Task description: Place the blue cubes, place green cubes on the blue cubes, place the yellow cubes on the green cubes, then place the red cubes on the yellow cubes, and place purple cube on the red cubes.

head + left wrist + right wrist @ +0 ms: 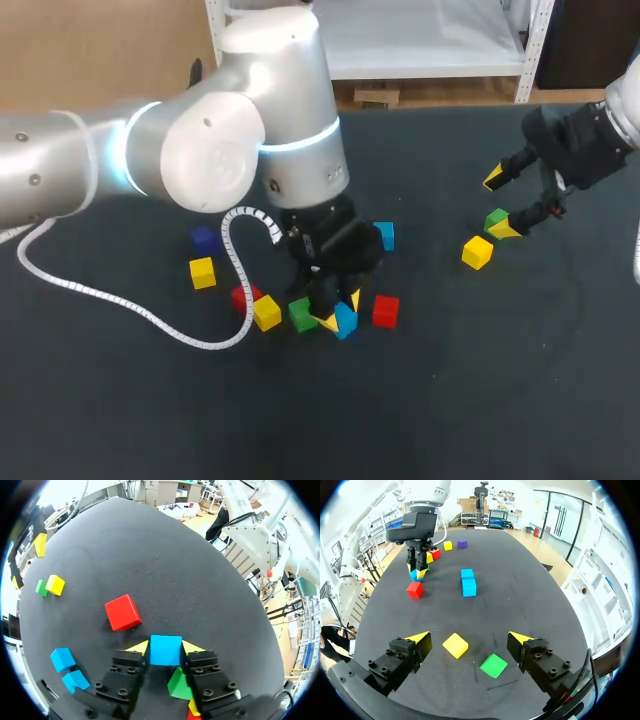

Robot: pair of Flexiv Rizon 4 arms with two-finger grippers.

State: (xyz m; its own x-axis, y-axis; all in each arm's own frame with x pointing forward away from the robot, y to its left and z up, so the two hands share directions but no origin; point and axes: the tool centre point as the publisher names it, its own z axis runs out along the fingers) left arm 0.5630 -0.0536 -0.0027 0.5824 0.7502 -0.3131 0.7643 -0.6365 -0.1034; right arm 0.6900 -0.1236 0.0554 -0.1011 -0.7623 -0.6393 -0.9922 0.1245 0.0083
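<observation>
One blue cube (165,649) is being clenched by left end effector (165,653), likely as base layer, while right end effector (469,640) is hovering released above yellow cube (455,645), green cube (493,665).

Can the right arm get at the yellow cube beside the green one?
Probably yes: the right gripper is open, the yellow cube lies just ahead of it, and the green cube sits apart.
</observation>
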